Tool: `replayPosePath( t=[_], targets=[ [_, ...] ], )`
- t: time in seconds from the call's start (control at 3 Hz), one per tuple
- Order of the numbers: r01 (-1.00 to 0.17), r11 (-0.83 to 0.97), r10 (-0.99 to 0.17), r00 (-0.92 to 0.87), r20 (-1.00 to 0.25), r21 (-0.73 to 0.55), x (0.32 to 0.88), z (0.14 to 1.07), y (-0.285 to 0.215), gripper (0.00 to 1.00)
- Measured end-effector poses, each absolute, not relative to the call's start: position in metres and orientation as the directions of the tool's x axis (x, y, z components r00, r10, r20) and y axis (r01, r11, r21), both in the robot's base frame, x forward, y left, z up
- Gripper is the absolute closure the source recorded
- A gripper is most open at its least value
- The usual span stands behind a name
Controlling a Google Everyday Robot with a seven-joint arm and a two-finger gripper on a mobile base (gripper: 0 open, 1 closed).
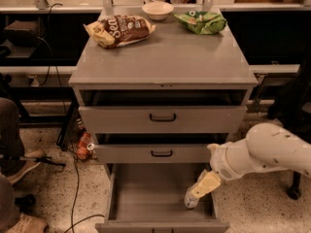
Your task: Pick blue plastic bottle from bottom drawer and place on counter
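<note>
The bottom drawer (146,188) of the grey cabinet is pulled open. The blue plastic bottle (190,201) is in its front right corner, pale with a light label, partly hidden by my gripper. My gripper (204,185) reaches down into the drawer from the right on the white arm (265,153) and is right over the top of the bottle, at or touching it. The counter (163,57), the flat grey cabinet top, is well above.
On the counter's far end sit a brown chip bag (120,30), a white bowl (157,9) and a green bag (200,21). The two upper drawers (162,118) stand slightly open. Cables, an orange item (83,146) and a person's leg (14,149) are on the left.
</note>
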State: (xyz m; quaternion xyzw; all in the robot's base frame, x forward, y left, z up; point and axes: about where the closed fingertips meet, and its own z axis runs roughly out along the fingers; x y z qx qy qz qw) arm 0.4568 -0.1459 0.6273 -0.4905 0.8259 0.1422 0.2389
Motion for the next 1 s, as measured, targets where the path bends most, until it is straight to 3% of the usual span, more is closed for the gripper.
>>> replayPosePath(
  t=[0.67, 1.0],
  targets=[
    [-0.762, 0.630, -0.580, -0.590, -0.561, 0.151, 0.458, 0.487, -0.210, 0.00],
    [-0.762, 0.630, -0.580, -0.590, -0.561, 0.151, 0.458, 0.487, -0.210, 0.00]
  ],
)
